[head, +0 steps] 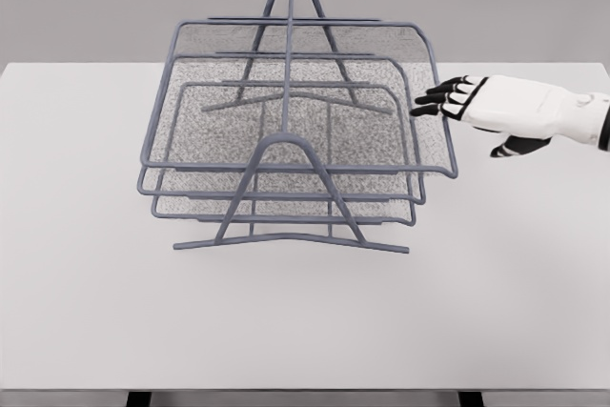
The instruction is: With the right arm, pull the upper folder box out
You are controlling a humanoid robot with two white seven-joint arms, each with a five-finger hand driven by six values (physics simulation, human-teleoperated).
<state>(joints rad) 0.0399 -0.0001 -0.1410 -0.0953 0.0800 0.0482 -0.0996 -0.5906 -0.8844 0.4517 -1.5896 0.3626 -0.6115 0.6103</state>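
Three stacked mesh trays point(286, 140), nothing inside, we saw just left of our right hand point(477, 107), fingers spread, holding nothing.

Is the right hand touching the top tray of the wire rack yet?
Cannot tell. In the head view the right hand has fingertips beside the top tray rim, overlapping it, depth unclear.

1. Bright, even, diffuse light with no clear source direction.
2. The white table point(305, 331) shows almost no cast shadows and no glare.
3. The render is sharp throughout, with no motion blur or edge distortion.
4. The wire mesh looks slightly grainy.
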